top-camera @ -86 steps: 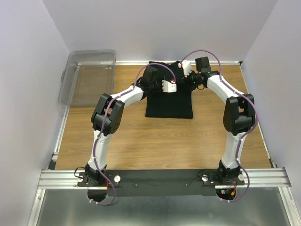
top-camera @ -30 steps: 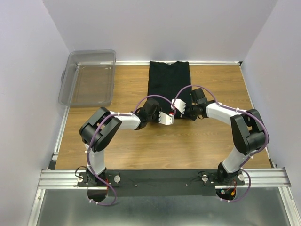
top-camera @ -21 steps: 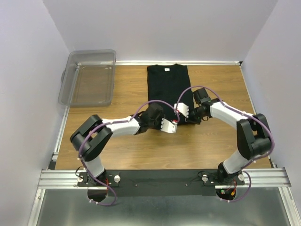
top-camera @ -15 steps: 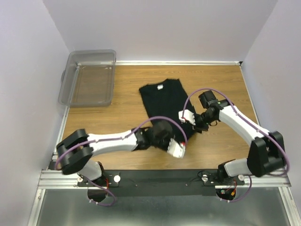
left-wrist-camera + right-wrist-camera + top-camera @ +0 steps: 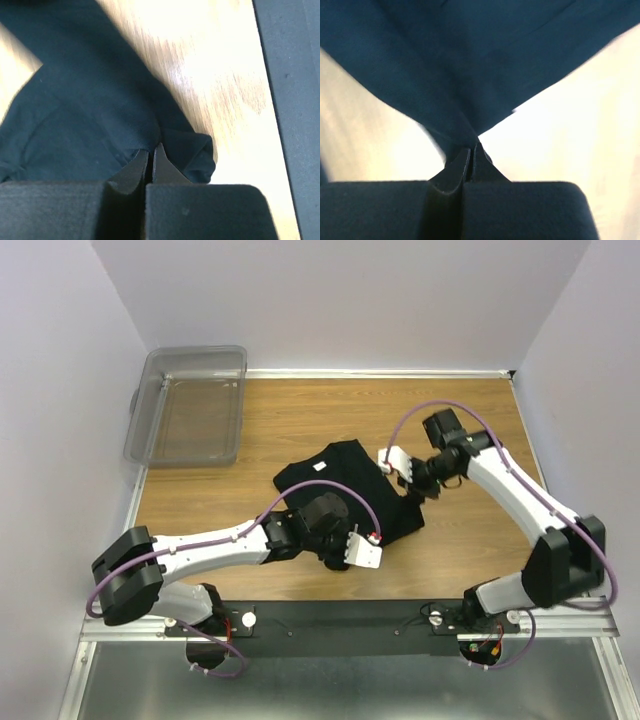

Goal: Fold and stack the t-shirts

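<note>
Left gripper [image 5: 151, 152] and right gripper [image 5: 471, 150] are each pinched tight on cloth of the black t-shirt [image 5: 335, 475], which lies rumpled and skewed on the wooden table [image 5: 270, 420] between both arms.

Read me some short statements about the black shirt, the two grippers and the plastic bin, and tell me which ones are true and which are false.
1. The left gripper is shut on the t-shirt. True.
2. The right gripper hangs open above the cloth. False: it is shut, pinching a fold of the t-shirt.
3. The t-shirt lies inside the clear bin. False: it is out on the wooden table, apart from the bin at the far left corner.
4. The white neck tag shows on the t-shirt in the top view. True.
</note>
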You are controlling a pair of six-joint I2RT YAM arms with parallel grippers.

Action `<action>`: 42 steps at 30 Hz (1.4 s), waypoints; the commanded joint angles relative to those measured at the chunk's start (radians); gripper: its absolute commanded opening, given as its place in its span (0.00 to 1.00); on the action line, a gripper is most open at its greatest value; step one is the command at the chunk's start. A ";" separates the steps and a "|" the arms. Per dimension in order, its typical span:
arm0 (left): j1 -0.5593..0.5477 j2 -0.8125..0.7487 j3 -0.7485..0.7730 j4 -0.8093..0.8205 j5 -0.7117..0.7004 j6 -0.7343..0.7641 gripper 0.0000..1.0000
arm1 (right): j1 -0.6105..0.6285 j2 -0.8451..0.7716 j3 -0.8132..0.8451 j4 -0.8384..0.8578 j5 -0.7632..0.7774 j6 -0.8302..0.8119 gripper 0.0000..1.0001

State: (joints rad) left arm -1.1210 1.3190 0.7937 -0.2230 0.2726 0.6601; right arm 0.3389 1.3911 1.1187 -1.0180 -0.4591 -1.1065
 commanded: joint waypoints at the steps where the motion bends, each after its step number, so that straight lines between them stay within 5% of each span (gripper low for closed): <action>1: 0.009 -0.016 -0.005 -0.024 -0.021 -0.074 0.00 | -0.003 0.121 0.173 0.110 -0.065 0.037 0.01; 8: 0.068 -0.132 -0.005 -0.013 -0.101 -0.210 0.00 | 0.020 0.428 0.493 0.113 -0.168 0.063 0.01; 14: 0.124 -0.205 -0.001 -0.019 -0.147 -0.272 0.00 | 0.034 0.537 0.628 0.114 -0.204 0.109 0.01; 25: 0.181 -0.089 0.055 -0.053 -0.162 -0.178 0.00 | -0.023 0.263 0.305 0.118 -0.030 0.024 0.01; 30: 0.178 -0.046 0.128 -0.104 -0.055 -0.325 0.00 | -0.032 0.097 0.162 0.118 -0.044 -0.001 0.01; 42: 0.199 -0.172 0.117 -0.137 -0.091 -0.603 0.00 | -0.005 0.316 0.417 0.217 -0.220 0.109 0.01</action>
State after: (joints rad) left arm -0.9337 1.1725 0.9073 -0.3313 0.1905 0.1684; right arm 0.3149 1.6180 1.4292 -0.8944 -0.6022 -1.0542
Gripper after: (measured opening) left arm 0.017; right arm 0.012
